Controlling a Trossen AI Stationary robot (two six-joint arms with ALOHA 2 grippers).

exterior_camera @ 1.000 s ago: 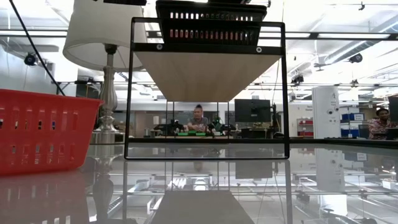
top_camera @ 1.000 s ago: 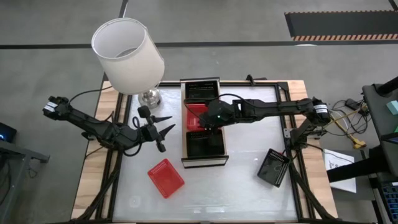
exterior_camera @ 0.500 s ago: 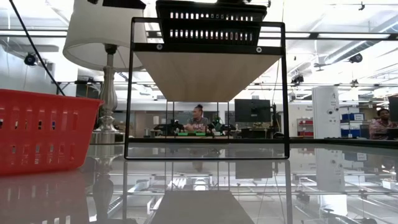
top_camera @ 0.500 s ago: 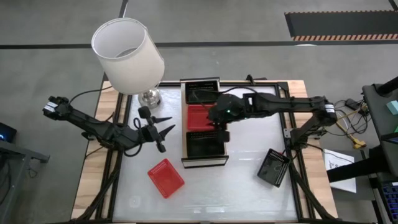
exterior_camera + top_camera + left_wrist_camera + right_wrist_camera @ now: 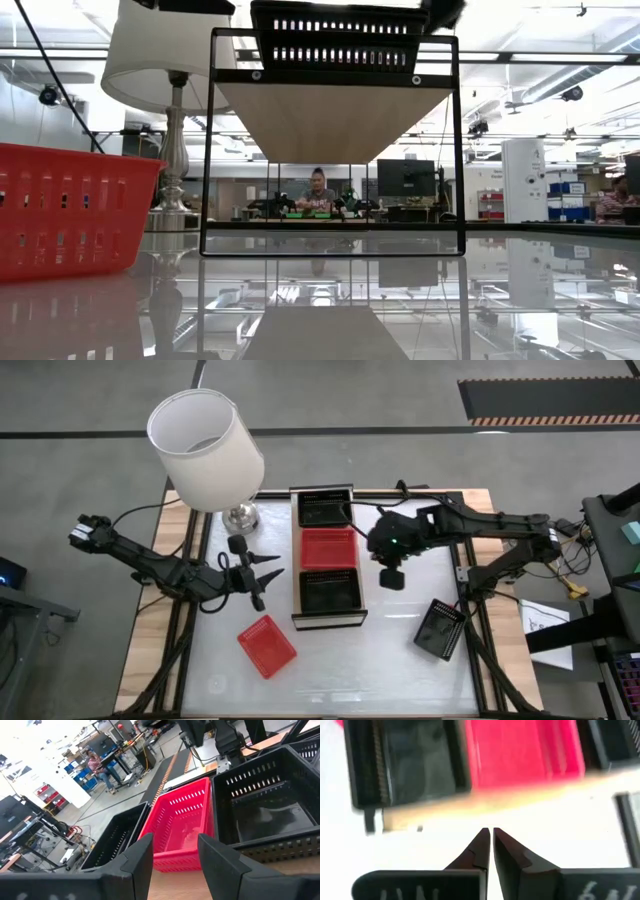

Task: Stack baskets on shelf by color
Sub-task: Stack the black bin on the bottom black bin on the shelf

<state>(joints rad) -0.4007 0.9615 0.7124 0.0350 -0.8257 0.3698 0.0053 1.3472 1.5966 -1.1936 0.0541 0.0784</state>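
Note:
The shelf (image 5: 296, 560) stands in the table's middle and carries three baskets in a row: a black basket (image 5: 326, 510) at the far end, a red basket (image 5: 329, 548) in the middle, a black basket (image 5: 331, 592) at the near end. A loose red basket (image 5: 267, 645) lies on the table near left of the shelf. A loose black basket (image 5: 440, 628) lies at the right. My right gripper (image 5: 391, 577) hangs shut and empty just right of the shelf; its wrist view (image 5: 490, 834) looks down on the shelf's edge. My left gripper (image 5: 272, 563) waits open left of the shelf, facing the baskets (image 5: 175, 855).
A lamp with a white shade (image 5: 205, 445) and a metal base (image 5: 240, 515) stands at the far left, close to the shelf's far end. In the low view the loose red basket (image 5: 70, 205) fills the left. People sit in the room beyond the table.
My right gripper has drawn away from the red basket over the shelf's middle, toward the table's right edge, and now hangs off the shelf. The red basket, tilted before, now sits level between the two black ones.

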